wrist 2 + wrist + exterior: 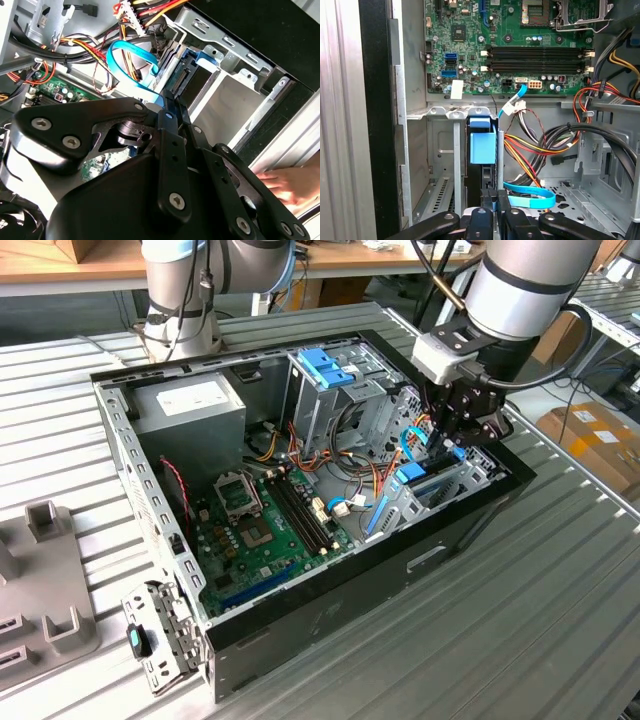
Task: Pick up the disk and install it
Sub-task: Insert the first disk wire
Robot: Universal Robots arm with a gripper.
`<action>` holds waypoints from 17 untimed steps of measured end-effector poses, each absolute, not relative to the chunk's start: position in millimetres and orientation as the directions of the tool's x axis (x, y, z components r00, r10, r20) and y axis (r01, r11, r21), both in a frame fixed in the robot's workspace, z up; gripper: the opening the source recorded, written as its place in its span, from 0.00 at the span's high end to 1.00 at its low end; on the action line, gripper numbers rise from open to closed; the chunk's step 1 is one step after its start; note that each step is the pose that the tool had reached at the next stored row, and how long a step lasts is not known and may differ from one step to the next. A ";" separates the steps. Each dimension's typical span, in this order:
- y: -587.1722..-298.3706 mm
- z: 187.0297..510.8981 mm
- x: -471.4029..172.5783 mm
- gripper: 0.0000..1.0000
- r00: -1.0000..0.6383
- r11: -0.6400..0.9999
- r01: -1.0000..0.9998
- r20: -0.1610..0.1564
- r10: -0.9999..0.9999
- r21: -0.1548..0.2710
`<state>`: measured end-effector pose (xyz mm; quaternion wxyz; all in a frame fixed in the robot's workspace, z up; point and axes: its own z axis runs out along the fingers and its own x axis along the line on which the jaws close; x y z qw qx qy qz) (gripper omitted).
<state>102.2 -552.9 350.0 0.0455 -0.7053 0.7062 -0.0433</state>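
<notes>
At the exterior view's right end of the computer case (330,625), the disk (482,150) stands on edge in the drive cage (440,160), with the claw (495,202) pinched narrow on its upper edge. It is likely stiff, weighty and shock-sensitive, best held by its side rails.

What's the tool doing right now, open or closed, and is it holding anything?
Tool: closed, fingertips together at the disk standing in its bay; a grip on it cannot be told.
</notes>
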 end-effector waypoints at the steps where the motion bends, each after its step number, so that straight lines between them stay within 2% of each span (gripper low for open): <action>1: -552.8 350.0 102.2 0.84 -0.001 0.001 -0.992 -0.003 -1.000 -0.125; 17: -554.6 348.6 101.6 0.84 0.003 -0.002 -0.992 -0.005 -1.000 -0.125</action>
